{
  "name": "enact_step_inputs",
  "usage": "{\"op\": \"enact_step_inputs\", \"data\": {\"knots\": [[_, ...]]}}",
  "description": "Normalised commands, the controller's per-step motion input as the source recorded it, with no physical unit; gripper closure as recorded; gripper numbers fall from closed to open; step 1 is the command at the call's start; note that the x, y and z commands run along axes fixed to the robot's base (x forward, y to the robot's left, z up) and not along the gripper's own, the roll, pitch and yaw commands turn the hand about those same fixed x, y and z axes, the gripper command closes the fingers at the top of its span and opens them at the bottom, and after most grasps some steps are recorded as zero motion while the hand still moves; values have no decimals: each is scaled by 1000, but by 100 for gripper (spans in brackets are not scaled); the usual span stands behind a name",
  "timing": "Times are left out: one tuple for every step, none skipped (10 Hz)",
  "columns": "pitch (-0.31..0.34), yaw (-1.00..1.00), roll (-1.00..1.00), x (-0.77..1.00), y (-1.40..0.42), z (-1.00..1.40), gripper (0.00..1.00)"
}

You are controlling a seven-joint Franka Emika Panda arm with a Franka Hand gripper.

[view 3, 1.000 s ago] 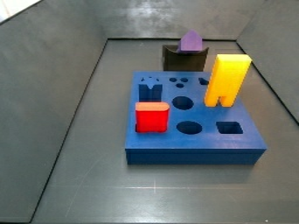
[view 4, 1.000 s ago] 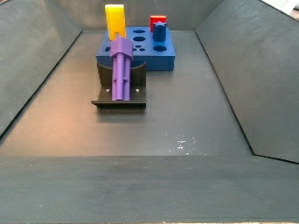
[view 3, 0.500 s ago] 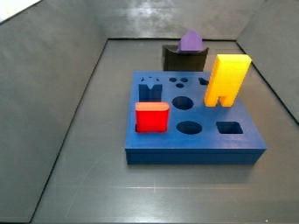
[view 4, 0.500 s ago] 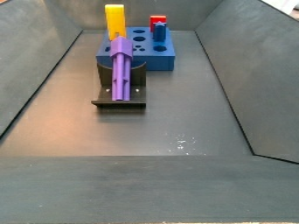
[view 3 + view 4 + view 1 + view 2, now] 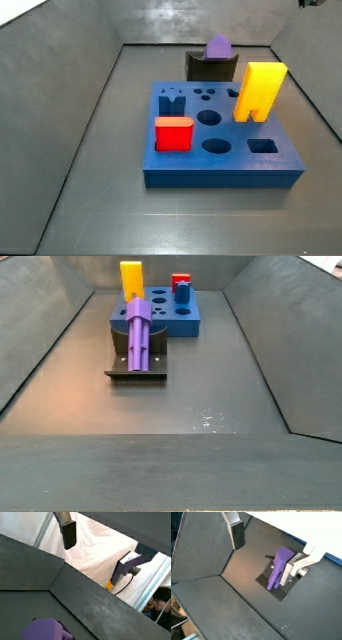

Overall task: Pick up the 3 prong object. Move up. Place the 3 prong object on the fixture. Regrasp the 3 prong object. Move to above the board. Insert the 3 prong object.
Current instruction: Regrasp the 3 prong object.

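- Our gripper [image 5: 271, 539] is up high, almost out of both side views. Its two fingers, one dark pad [image 5: 237, 534] and one silver plate [image 5: 308, 557], are spread wide with nothing between them.
- The 3 prong object [image 5: 278, 568] lies well below the gripper, and we see it between the fingers in a wrist view.
- It rests on the fixture [image 5: 138, 360], just beside the board [image 5: 178, 318], with its long body running from the front of the fixture toward the board.
- We think the next move is to come straight down and pinch it across its long body.
- It is a purple piece with three long prongs side by side and a pointed, house-like end [image 5: 219, 46].
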Motion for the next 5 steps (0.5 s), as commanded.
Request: {"op": "enact_step_inputs", "data": {"knots": [[38,230,169,92,-53,-12,0],[23,210,160,97,-54,-8,0],[-11,351,195,35,40,-1000,0],[-15,334,195,36,40,-1000,0],[-70,260,187,50,34,-1000,0]]}}
